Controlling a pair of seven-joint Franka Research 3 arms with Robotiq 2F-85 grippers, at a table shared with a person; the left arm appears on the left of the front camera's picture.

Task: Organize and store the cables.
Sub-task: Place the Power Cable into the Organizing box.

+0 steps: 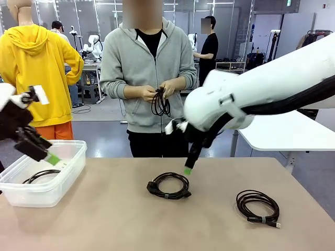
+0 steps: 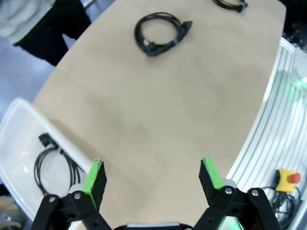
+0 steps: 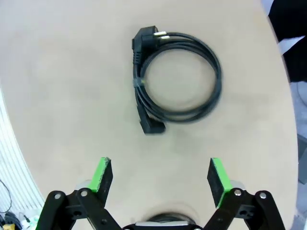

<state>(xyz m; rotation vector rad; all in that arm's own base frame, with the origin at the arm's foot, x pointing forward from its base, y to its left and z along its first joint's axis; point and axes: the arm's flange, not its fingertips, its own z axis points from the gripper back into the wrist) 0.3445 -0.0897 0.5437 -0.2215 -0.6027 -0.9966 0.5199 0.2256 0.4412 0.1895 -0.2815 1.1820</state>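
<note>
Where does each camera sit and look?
Front: between the arms, facing across the table at the person; left gripper and right gripper show.
Left wrist: on that arm, looking down at table and bin; its green fingers show.
Right wrist: likewise, down at the plug cable; its fingers show.
Shared: all see the plug cable.

Binned coil [image 2: 50,165]: near loops hidden behind finger [image 2: 95,177] of left gripper [image 2: 153,175]; bin [image 2: 14,120] cropped at picture's edge. Coil farthest from bin [image 2: 231,4]: cut at top edge, plug possibly USB.

Front across table [image 1: 104,225], wrists down, shared coil [image 1: 166,195]
</note>
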